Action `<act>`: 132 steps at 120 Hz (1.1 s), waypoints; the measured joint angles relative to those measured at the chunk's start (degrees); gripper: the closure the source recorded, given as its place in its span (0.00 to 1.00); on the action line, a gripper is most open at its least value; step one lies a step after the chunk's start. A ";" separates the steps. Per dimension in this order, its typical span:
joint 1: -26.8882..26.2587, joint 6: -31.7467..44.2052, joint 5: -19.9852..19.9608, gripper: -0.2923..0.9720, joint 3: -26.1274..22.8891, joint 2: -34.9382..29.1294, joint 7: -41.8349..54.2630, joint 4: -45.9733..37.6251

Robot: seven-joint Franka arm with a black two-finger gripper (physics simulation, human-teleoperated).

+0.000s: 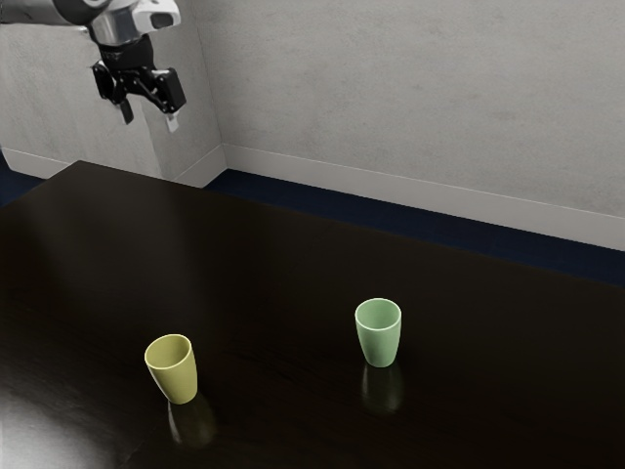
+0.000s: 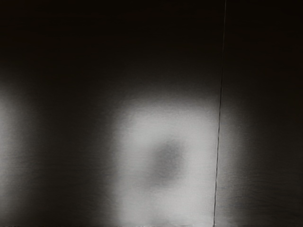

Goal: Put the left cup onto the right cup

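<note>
dark and shiny, the table (image 1: 293, 264) takes up most of the exterior view. 2 cups stand on it, both upright with the open side up. the yellow cup (image 1: 171, 368) is toward the exterior view's left, close to the near edge. the green cup (image 1: 378, 332) is toward the exterior view's right and a bit farther back. the 2 cups are well apart and do not touch. each cup makes a faint mirror picture of itself on the table just under it.

the gripper (image 1: 149, 115) hangs high in the air at the exterior view's upper left, over the far corner of the table. it is far from both cups. its 2 fingers (image 1: 173, 121) point down and stand apart with nothing between them, so the hand is open and holds nothing. the arm (image 1: 122, 20) above it is grey and white.

behind the table is a pale grey wall (image 1: 410, 88) with a white strip (image 1: 420, 195) where it meets the dark blue floor (image 1: 391, 217).

in the wrist view the table lies below the hand. a soft pale patch of light (image 2: 165, 161) sits on it, with a darker spot in its middle. a thin straight line (image 2: 219, 118) runs across the table along one side of the patch.
</note>
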 joint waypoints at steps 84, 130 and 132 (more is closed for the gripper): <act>-3.21 9.74 -1.08 0.24 -1.47 1.72 1.61 -19.96; -2.41 22.40 -3.69 0.24 -4.00 -7.45 1.22 -40.04; -2.34 22.82 -3.71 0.24 -4.15 -7.89 1.13 -40.62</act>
